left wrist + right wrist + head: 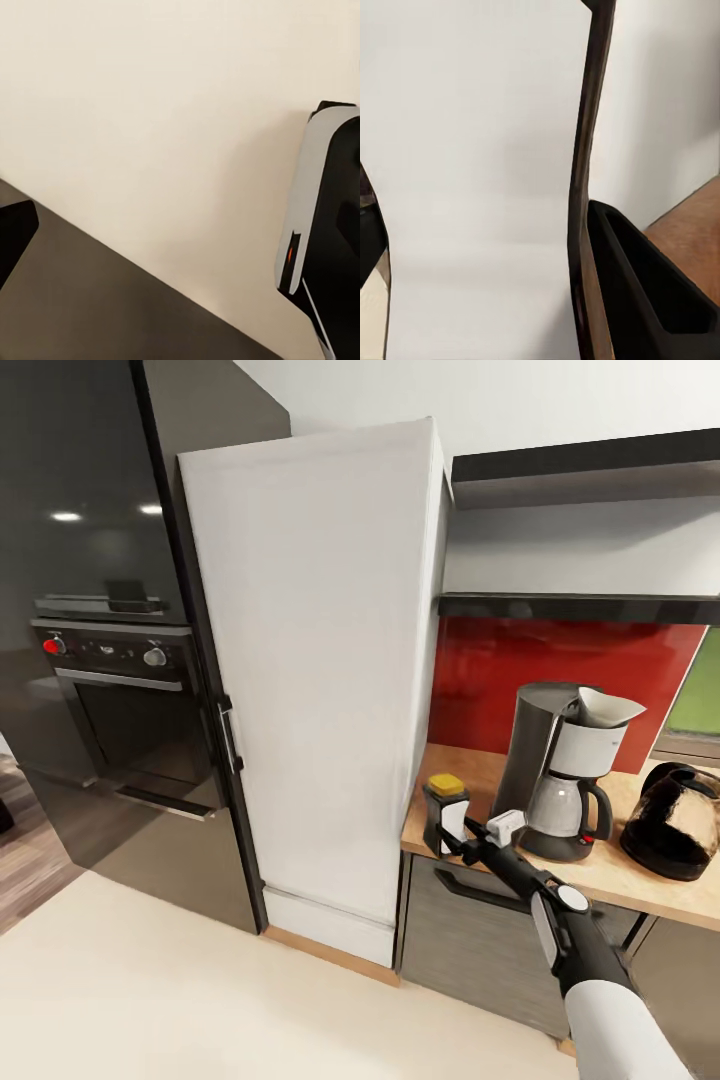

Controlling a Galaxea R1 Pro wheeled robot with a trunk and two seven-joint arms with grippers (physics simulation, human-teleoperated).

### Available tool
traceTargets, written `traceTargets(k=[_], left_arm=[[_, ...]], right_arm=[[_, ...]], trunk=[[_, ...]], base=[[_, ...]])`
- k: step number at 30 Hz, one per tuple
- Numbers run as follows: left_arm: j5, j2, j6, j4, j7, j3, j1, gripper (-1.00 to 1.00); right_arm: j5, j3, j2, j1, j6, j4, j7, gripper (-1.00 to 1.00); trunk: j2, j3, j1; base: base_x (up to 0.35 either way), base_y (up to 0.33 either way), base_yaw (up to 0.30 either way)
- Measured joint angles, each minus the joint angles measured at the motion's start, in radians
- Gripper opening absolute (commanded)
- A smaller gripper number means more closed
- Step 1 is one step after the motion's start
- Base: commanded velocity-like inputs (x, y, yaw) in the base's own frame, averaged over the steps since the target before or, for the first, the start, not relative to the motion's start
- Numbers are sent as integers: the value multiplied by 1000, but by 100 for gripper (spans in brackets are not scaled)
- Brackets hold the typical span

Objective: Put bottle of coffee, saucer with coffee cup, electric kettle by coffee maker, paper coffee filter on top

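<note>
Coffee bottle [447, 812] stands upright on the counter [640, 880], at 9 o'clock of the coffee maker [560, 770], right gripper [450, 838] clamped around it, presumably to set it alongside.

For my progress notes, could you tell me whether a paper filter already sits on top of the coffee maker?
Yes, a white paper filter sits in the top of the coffee maker on the counter.

Bright even render w/ ceiling-light glare on oven [120, 690], wrist views maybe blurry.
</note>
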Motion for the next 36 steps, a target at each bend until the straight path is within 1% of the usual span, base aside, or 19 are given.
traceTargets(k=[2,3,4,7,10,13,16,18,20,21,23,24,25,26,28,29,33,36], left_arm=[[0,2,0,0,0,0,0,100],[-1,2,0,0,0,0,0,100],[-1,2,0,0,0,0,0,100],[-1,0,0,0,0,0,0,100],[-1,0,0,0,0,0,0,100],[0,2,0,0,0,0,0,100],[0,3,0,0,0,0,0,100],[0,3,0,0,0,0,0,100],[0,2,0,0,0,0,0,100],[0,2,-1,0,0,0,0,100],[-1,0,-1,0,0,-1,0,100],[0,-1,-1,0,0,0,0,100],[0,-1,-1,0,0,0,0,100],[0,-1,-1,0,0,0,0,100],[-1,-1,-1,0,0,-1,0,100],[-1,-1,-1,0,0,-1,1,100],[-1,0,-1,0,0,-2,1,100],[-2,1,-1,1,0,-2,1,100]], right_arm=[[1,1,17,0,0,1,-15,-100],[0,1,26,0,0,2,-38,-100],[0,0,35,0,1,2,-74,-100],[0,1,68,0,2,2,-221,-100],[1,2,90,0,1,0,-298,-100],[1,3,100,0,0,0,-331,-100],[1,3,103,0,0,1,-355,-100],[-1,2,105,0,0,0,-403,-100],[-2,3,107,0,1,0,-471,-100],[-1,40,117,0,-1,2,-596,-100],[2,75,120,0,-2,12,-654,-100],[3,103,122,0,-3,31,-706,-100],[3,129,122,0,-4,47,-743,-100],[4,172,123,0,-8,79,-785,-100],[1,192,123,0,-10,104,-806,-100],[0,195,123,0,-11,108,-810,-100],[-1,200,122,0,-12,113,-818,-100],[-3,199,122,0,-13,109,-851,-100]], trunk=[[0,0,0],[0,0,0],[0,0,0],[0,0,0],[0,0,0],[0,0,0],[0,0,0],[0,0,0],[0,0,0],[0,0,0],[0,0,0],[0,0,0],[0,0,0],[0,0,0],[0,0,0],[0,0,0],[0,0,0],[0,0,0]], base=[[0,0,0],[0,0,0],[0,0,0],[0,0,0],[0,0,0],[0,0,0],[0,0,0],[0,0,0],[0,0,0],[0,0,0],[0,0,0],[0,0,0],[0,0,0],[0,0,0],[0,0,0],[0,0,0],[0,0,0],[0,0,0]])
